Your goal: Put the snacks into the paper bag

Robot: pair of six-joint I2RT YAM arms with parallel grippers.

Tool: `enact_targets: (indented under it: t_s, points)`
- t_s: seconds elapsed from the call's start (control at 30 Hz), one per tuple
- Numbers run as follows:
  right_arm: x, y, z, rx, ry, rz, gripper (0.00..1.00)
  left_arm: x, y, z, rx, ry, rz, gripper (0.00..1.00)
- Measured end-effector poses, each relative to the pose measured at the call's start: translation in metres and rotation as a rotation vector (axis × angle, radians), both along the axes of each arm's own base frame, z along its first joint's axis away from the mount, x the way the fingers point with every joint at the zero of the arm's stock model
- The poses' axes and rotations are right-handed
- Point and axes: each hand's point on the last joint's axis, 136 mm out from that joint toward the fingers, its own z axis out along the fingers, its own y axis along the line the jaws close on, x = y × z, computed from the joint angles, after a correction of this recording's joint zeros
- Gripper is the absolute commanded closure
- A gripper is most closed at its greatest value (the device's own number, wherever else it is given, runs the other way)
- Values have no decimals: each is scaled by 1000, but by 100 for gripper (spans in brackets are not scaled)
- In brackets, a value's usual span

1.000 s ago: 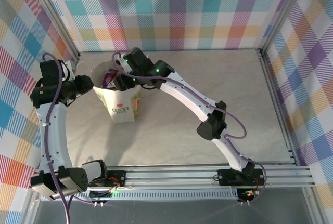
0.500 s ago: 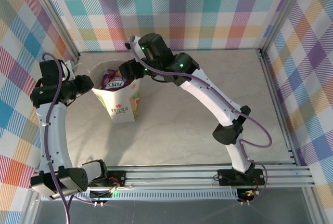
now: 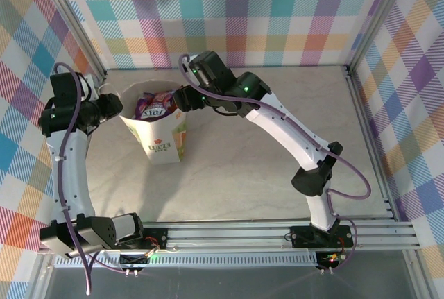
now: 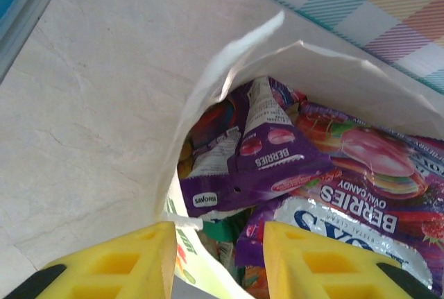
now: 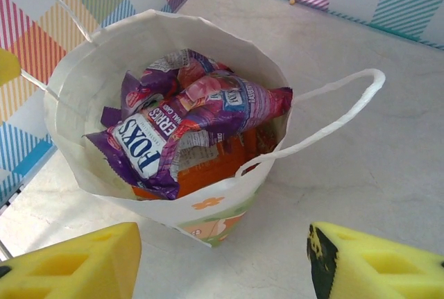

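Snacks (image 5: pixel 170 136) lie piled in the bag (image 5: pixel 90 84), left of centre in the top view, on the bench (image 3: pixel 229 174).
My right end effector (image 5: pixel 223 247) hangs part-open and empty over it. My left end effector (image 4: pixel 218 236) stands part-open astride the rim, pinching nothing. I judge the paper light, floppy and easily crushed, and the foil slippery. The cord handle (image 5: pixel 373 75) looks the safest hold.

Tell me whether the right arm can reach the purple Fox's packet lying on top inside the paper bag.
Probably yes. The right gripper hovers open near the mouth of the paper bag. The purple Fox's packet lies topmost with nothing over it, and the cord handle flops outward, off the opening.
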Motion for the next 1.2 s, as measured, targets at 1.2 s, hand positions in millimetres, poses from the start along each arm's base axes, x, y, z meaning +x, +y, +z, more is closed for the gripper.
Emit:
enact_targets:
  t_s: [1.2]
  points:
    - [57, 11, -38, 131, 195, -70, 60, -15, -11, 77, 78, -166, -80, 58]
